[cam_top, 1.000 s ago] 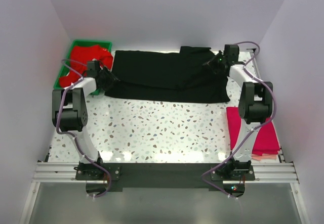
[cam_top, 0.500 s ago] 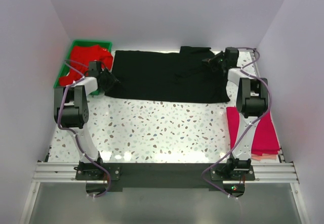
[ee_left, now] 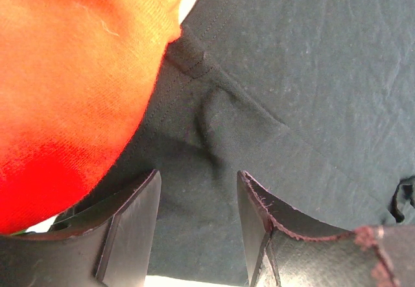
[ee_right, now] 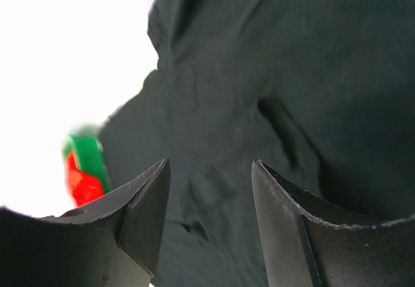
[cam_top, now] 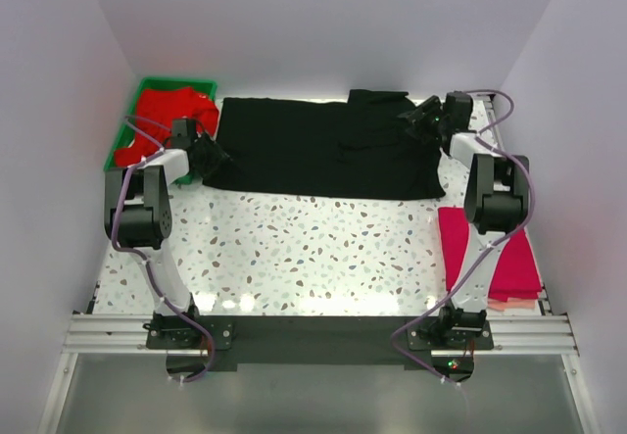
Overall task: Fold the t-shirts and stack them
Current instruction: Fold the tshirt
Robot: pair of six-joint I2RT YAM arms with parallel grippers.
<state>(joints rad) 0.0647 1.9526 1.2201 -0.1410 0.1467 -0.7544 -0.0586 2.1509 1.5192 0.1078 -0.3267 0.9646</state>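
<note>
Black t-shirt (cam_top: 323,150) spread across far side of surface (cam_top: 313,248). Left end effector (ee_left: 198,196) released at its left edge, probably touching cloth. Right end effector (ee_right: 211,190) released over right edge. Red t-shirts (cam_top: 167,111) in green tray (cam_top: 176,82). Magenta t-shirt (cam_top: 514,258) folded, near right.

Bright overhead light; glare on table (cam_top: 323,302) near edge; right wrist background blown white, blurred.

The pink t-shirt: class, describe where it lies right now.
In the top external view, the pink t-shirt lies folded near the right edge of the table, beside the right arm, apart from the black t-shirt spread across the far side.
</note>
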